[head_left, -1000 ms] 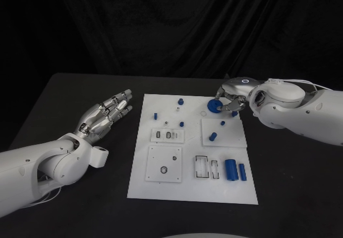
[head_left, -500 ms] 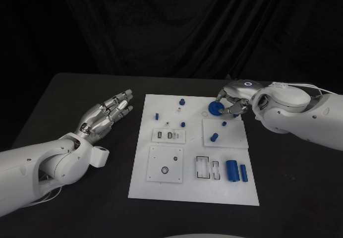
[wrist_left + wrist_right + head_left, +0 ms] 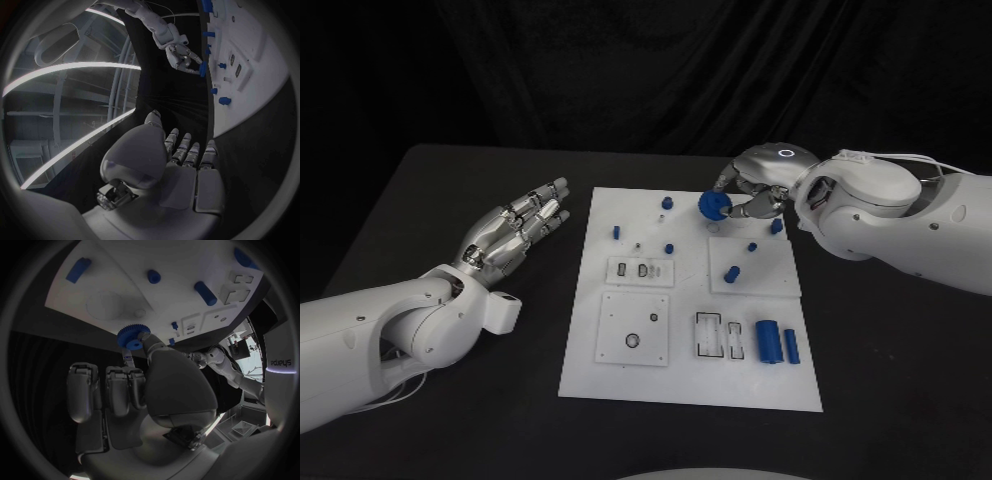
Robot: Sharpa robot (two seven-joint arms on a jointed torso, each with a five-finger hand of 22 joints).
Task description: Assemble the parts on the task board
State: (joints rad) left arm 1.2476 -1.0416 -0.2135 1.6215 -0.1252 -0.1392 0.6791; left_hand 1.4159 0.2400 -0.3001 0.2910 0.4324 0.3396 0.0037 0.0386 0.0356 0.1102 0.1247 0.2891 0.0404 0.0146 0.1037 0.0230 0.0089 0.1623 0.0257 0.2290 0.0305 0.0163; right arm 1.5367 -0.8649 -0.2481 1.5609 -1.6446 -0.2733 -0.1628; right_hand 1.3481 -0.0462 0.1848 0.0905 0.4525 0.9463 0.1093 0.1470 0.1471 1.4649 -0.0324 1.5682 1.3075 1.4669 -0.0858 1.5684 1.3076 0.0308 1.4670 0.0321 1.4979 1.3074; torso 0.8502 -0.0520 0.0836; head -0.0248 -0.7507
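Observation:
The white task board (image 3: 689, 370) lies in the middle of the black table. My right hand (image 3: 759, 190) hovers over the board's far right corner and pinches a blue toothed gear (image 3: 714, 206); in the right wrist view the gear (image 3: 132, 335) sits between the fingertips just above the board (image 3: 119, 270). Small blue pegs (image 3: 616, 233) stand on the board, and two blue cylinders (image 3: 766, 341) lie near its front right. My left hand (image 3: 516, 227) is held flat with fingers spread, left of the board and holding nothing.
Raised white plates with slots and holes (image 3: 632, 327) sit on the board's middle and front. Black table surface surrounds the board on all sides.
My right hand has carried the gear a little left and farther back over the board. The left hand has not moved.

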